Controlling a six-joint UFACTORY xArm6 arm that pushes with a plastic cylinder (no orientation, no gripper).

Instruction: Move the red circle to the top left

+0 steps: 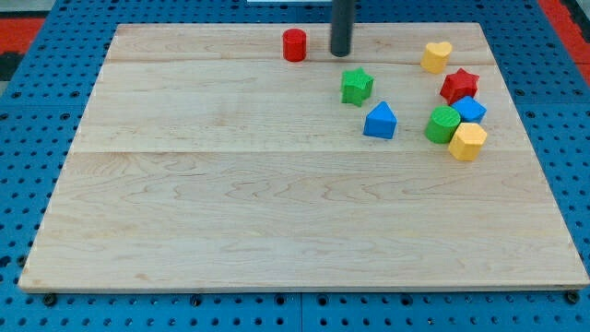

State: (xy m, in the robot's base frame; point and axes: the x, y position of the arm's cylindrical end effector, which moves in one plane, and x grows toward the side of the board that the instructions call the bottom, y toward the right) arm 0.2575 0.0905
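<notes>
The red circle (294,44), a short red cylinder, stands near the board's top edge, a little left of the middle. My tip (340,52) is just to its right, a small gap away and not touching it. The dark rod comes down from the view's top. The board's top left corner (124,32) is well to the left of the red circle.
A green star (357,86) and a blue triangle (380,121) lie below and right of my tip. At the right are a yellow heart (436,56), a red star (459,85), a blue block (470,109), a green block (442,124) and a yellow hexagon (467,141).
</notes>
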